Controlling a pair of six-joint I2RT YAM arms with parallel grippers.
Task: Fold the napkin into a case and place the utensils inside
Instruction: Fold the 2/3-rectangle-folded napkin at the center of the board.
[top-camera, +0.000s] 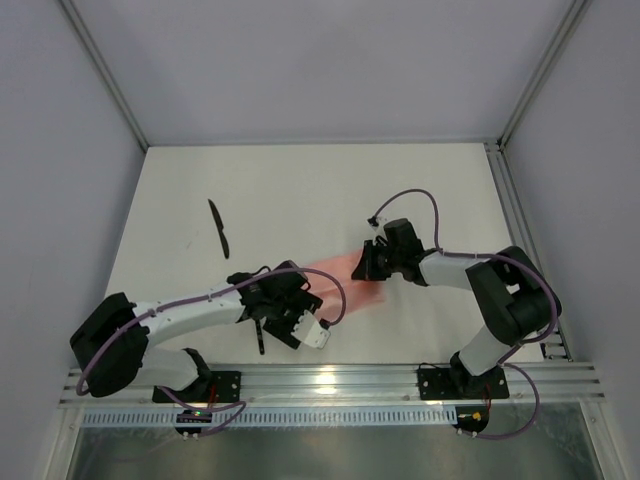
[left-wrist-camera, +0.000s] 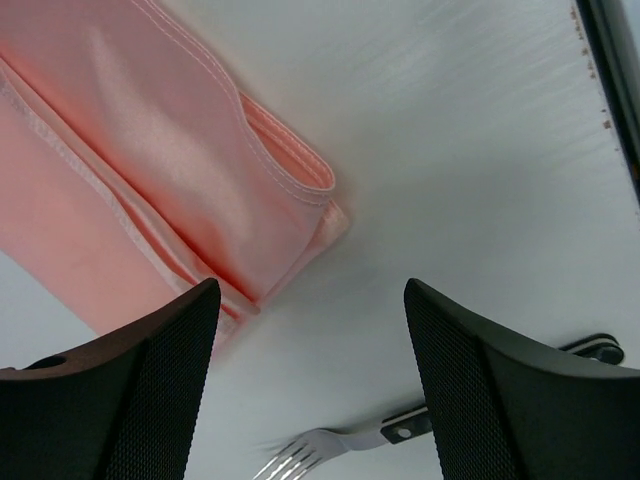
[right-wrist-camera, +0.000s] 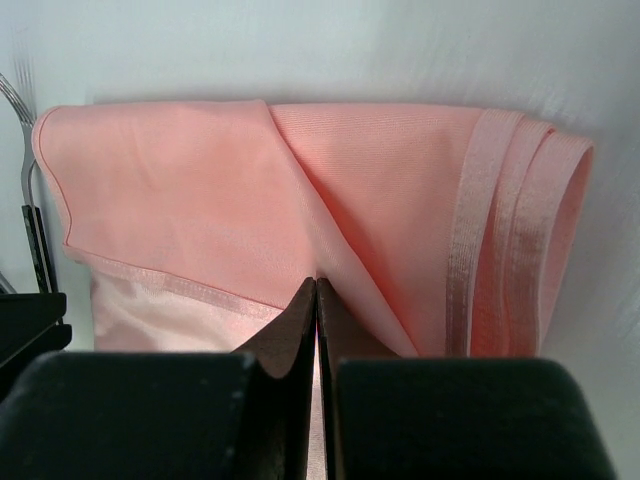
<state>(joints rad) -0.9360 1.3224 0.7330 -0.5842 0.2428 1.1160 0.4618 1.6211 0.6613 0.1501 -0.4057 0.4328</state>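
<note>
The pale-pink napkin (top-camera: 340, 270) lies folded into an oblong with a diagonal edge between my two grippers. My right gripper (right-wrist-camera: 317, 287) is shut, its tips pinching a raised fold of the napkin (right-wrist-camera: 200, 190). My left gripper (left-wrist-camera: 310, 290) hovers open over bare table just off the napkin's corner (left-wrist-camera: 190, 170), holding nothing. The fork (left-wrist-camera: 345, 438) lies flat on the table below the left fingers, silvery tines pointing away from its dark handle. Its tines also show at the left edge of the right wrist view as the fork (right-wrist-camera: 24, 180). The black knife (top-camera: 218, 228) lies apart at the left.
The white table (top-camera: 300, 190) is walled by grey panels on three sides. An aluminium rail (top-camera: 330, 380) carrying both arm bases runs along the near edge. Purple cables loop over both arms.
</note>
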